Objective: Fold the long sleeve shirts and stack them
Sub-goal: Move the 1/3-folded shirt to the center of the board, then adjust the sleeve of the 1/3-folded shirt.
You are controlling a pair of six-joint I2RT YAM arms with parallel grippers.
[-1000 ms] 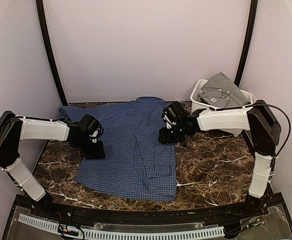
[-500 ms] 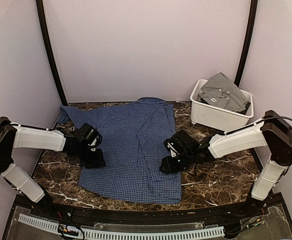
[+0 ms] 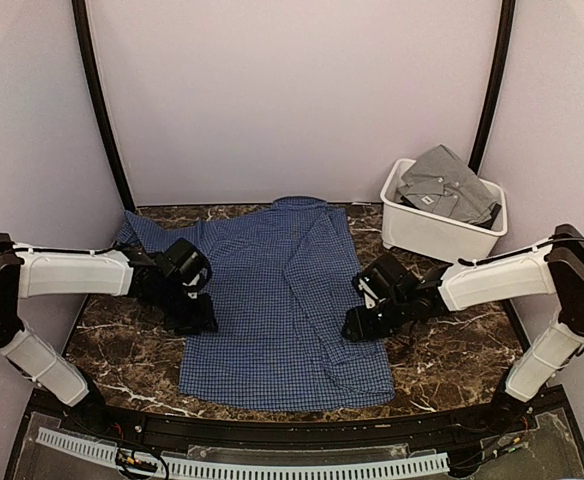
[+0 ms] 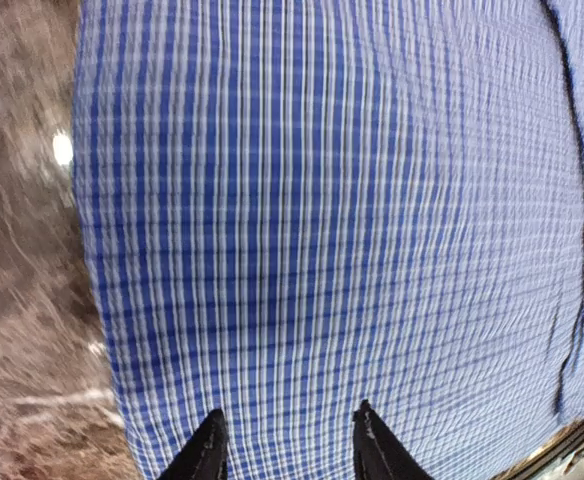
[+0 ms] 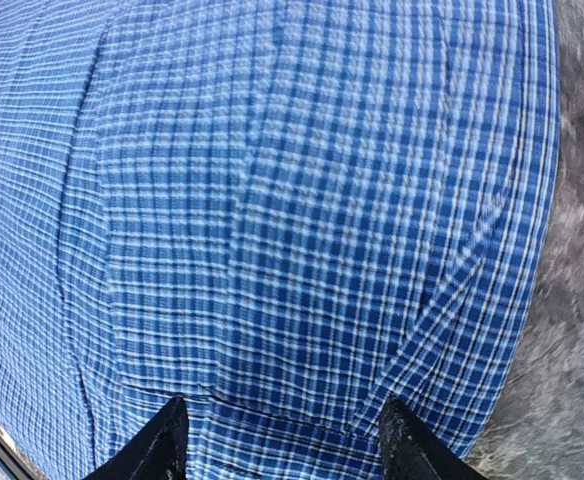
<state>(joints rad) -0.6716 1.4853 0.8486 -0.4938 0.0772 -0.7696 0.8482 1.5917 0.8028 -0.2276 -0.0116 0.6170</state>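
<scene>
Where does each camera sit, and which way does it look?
Top: fixed high behind the robot, looking down on the table and blue shirt; left arm and right arm show.
Left wrist: on the left arm, looking down at the shirt's left edge; its fingertips show.
Right wrist: on the right arm, looking down at the shirt's right edge; its fingertips show.
Shared by all: the blue shirt.

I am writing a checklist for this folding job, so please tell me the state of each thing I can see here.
Blue checked shirt: flat on the table, right sleeve folded in.
White bin: upright, occupied.
Grey shirt: lying in the bin.
Left gripper: open, above the blue shirt's left edge.
Right gripper: open, above its right edge.
</scene>
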